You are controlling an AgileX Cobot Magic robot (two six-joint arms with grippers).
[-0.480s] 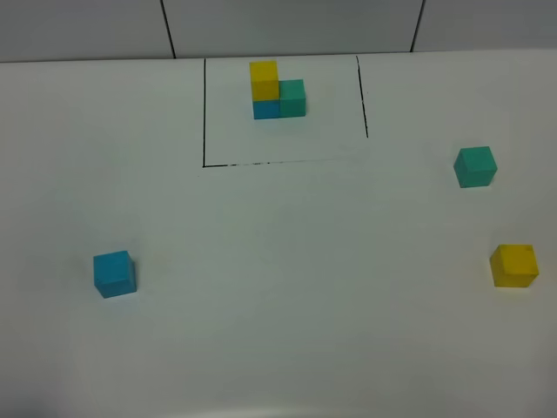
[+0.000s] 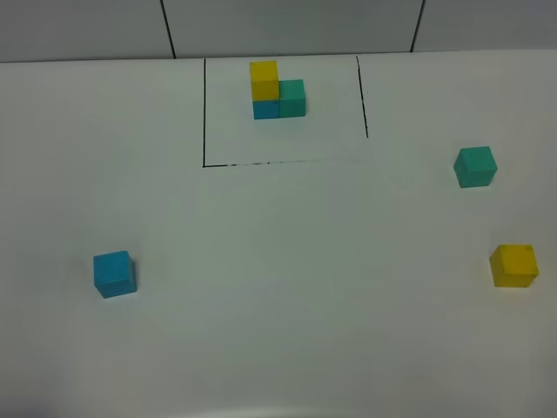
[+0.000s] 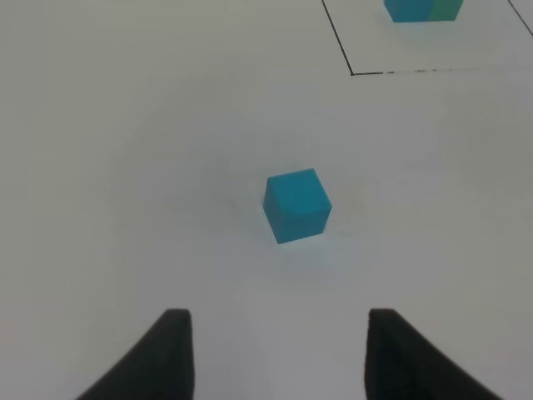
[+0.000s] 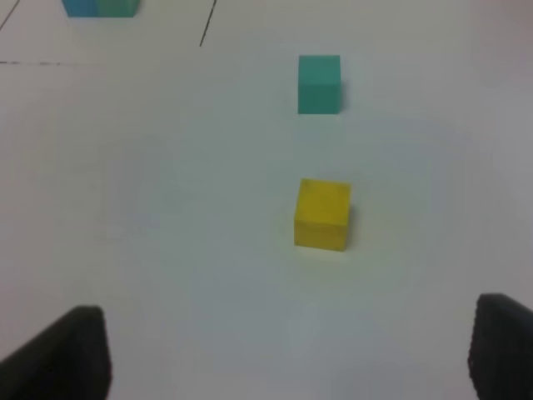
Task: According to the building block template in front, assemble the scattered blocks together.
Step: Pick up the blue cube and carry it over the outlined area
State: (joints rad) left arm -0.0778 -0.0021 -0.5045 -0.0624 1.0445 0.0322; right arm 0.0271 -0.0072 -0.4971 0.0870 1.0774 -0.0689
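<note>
My left gripper (image 3: 279,318) (jaws apart, narrower than the right's, nothing in them) has the sky-blue cube (image 3: 296,206) dead ahead on the table's left side, corner turned my way, so it's the nearer arm, while my wide-open, empty right gripper (image 4: 291,310) faces the yellow cube (image 4: 322,214) and the teal-green cube (image 4: 319,83).

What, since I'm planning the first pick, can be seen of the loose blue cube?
The blue cube is a plain sky-blue block with sharp edges and matte, unmarked faces, maybe painted wood or plastic. It sits flat on the white table, turned slightly askew, on the left side of the high view, well outside the black-lined frame. Only the table touches it.
</note>
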